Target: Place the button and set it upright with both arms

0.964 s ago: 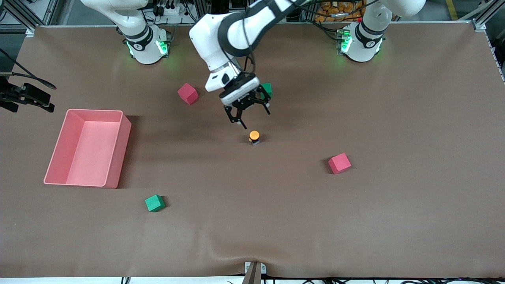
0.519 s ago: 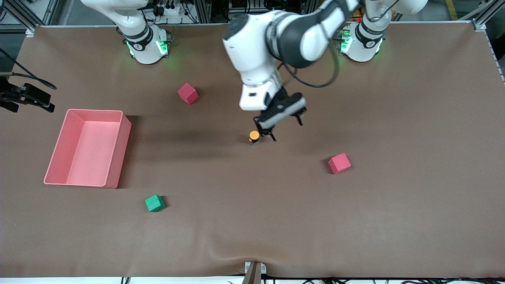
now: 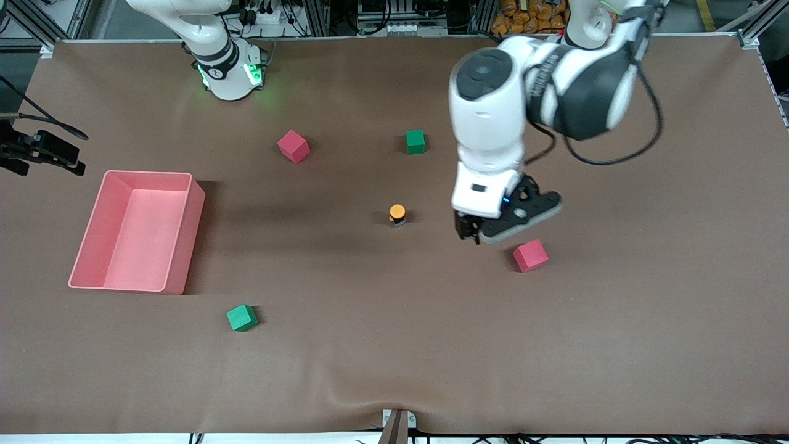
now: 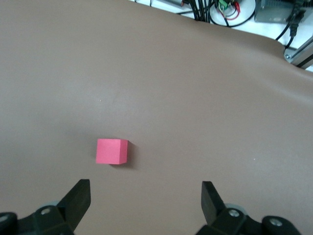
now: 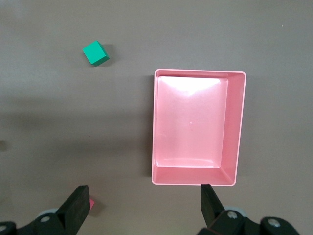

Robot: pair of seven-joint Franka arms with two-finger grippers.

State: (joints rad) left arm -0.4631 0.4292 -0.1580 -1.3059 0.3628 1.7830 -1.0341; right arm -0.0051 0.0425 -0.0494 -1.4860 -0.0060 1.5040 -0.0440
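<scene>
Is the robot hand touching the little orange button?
Apart. In the front view the left gripper hangs open beside the red cube, with bare table between it and the button. The left wrist view shows nothing between its fingers.

The left arm [image 3: 493,117], at the upper right of the front frame, is glossy white with rounded shells, a broad dark band at one joint and a dark round cap on its elbow; a thin black cable loops loosely off its side. Its wrist block is white, with a small blue light, above a grey-and-black gripper housing. The right arm's [image 3: 216,55] base, upper left, is white with a dark ring (small marking on it) and green lights
</scene>
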